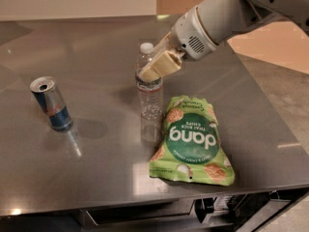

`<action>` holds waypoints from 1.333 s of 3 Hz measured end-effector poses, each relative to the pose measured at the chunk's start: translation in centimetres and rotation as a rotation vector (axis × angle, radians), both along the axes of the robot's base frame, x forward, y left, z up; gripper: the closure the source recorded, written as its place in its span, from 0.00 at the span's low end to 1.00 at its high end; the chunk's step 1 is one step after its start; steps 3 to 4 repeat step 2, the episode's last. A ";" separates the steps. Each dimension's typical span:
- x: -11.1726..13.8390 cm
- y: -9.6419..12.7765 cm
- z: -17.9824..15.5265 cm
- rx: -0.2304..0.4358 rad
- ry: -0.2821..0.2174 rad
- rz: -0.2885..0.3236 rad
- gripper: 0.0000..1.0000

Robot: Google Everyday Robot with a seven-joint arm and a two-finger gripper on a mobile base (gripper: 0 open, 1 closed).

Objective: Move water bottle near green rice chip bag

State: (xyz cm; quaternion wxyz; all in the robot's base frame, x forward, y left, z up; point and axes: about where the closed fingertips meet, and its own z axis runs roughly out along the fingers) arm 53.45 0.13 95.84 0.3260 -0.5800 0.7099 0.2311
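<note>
Ribbing suggests a light, crushable water bottle (151,99), best held where the gripper (152,70) is opening its jaws, the shoulder.

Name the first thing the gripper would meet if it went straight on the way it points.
The bottle. The gripper points down and left at its upper part and looks to be against it, though depth is unclear.
</note>
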 end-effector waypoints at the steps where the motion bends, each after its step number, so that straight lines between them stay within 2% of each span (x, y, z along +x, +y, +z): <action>1: -0.1 0.2 0.1 -0.001 -0.001 0.003 0.00; 4: -0.1 0.2 0.1 -0.001 -0.001 0.003 0.00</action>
